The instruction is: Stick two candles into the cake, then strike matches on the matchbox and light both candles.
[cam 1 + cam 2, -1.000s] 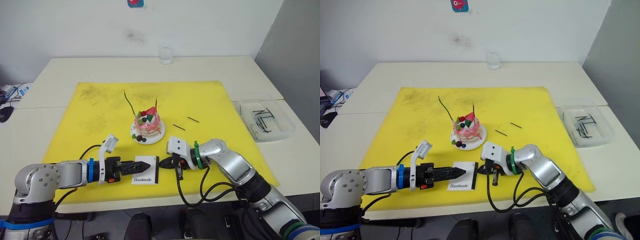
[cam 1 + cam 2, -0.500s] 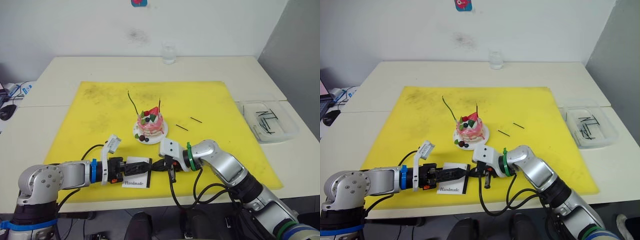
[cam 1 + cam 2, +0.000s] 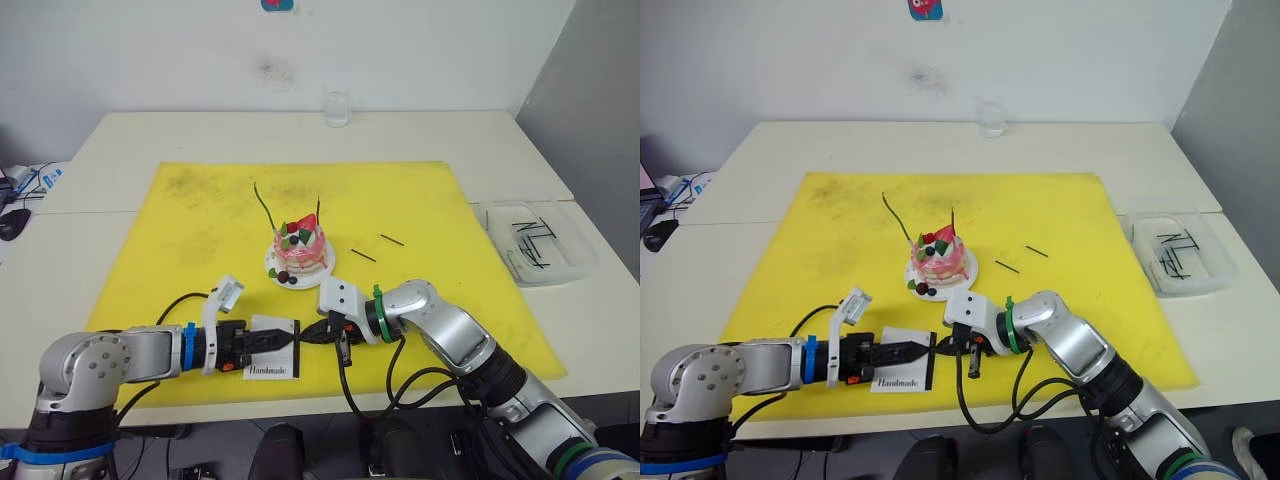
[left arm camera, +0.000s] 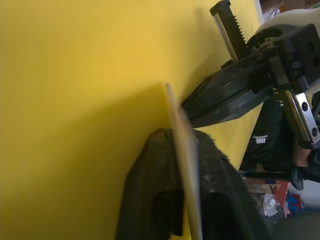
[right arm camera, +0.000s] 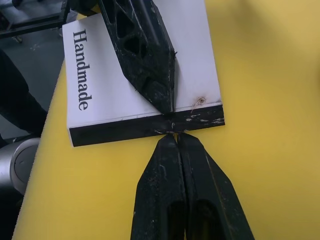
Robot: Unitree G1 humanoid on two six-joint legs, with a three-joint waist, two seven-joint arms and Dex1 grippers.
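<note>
Yellow mat (image 3: 200, 215) under everything; cake (image 3: 299, 250) with green candle (image 3: 262, 205) and dark red candle (image 3: 319, 207) stuck in it sits beyond both grippers, two matches (image 3: 375, 247) lie past the right gripper. Left gripper (image 3: 278, 339) is clamped on the matchbox (image 5: 145, 80), one finger over it, one under. Right gripper (image 5: 171, 136) has fingers pressed together, tips at the box's black strip, meeting the left gripper's tips; can't tell if a match is pinched.

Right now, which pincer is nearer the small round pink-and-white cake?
Right. The right pincer sits just in front of the cake, tips at the matchbox's black strip. The left pincer is slightly farther, clamping the flat white matchbox.
</note>
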